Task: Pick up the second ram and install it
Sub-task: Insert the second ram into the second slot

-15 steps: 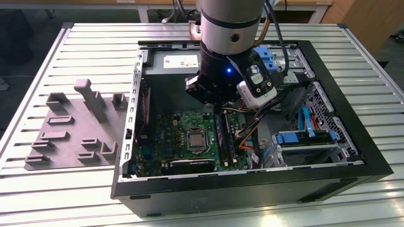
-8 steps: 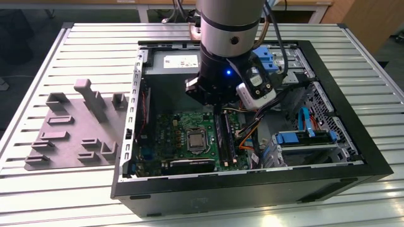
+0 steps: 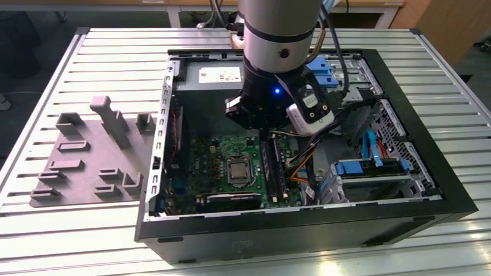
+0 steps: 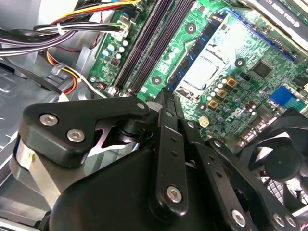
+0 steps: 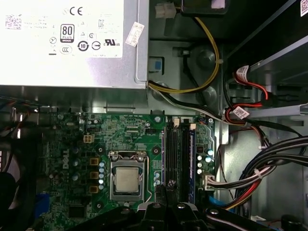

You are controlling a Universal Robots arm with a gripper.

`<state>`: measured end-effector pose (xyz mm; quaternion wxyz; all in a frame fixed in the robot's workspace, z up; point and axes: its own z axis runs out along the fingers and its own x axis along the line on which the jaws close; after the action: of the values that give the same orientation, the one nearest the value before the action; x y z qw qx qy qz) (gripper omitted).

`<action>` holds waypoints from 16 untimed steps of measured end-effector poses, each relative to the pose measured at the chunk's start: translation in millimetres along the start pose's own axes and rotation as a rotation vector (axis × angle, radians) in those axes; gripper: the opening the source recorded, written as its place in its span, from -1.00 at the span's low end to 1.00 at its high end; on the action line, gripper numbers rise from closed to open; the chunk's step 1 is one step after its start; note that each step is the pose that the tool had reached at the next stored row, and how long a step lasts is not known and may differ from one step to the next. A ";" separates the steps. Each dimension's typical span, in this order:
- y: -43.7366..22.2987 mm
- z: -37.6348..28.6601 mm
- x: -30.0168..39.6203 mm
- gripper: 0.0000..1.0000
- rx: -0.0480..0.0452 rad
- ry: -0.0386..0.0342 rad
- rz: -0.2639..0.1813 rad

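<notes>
My gripper [image 3: 265, 133] reaches down into the open computer case [image 3: 429, 190], over the green motherboard [image 3: 218, 152]. Its black fingers [image 4: 166, 115] are drawn together with a thin memory stick between them. The tips [image 5: 166, 188] hover at one end of the memory slots [image 4: 144, 53]. The long dark stick, the second ram [image 3: 270, 165], is held on edge over those slots [image 5: 172, 154], in the fingertips. The processor [image 5: 127, 180] lies beside the slots.
A grey moulded tray [image 3: 84, 167] with upright blocks lies on the slatted table at the exterior view's left. The case also holds a power supply [image 5: 67, 43], cable bundles [image 5: 269, 163], blue drive brackets [image 3: 360, 168] and a fan [image 4: 284, 159].
</notes>
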<state>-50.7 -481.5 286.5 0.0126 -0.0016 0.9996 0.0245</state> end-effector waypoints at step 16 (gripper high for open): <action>-0.5 10.1 0.3 -0.77 0.0000 0.0000 0.000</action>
<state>-50.7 -481.6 276.3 0.0126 -0.0016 0.9996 0.0245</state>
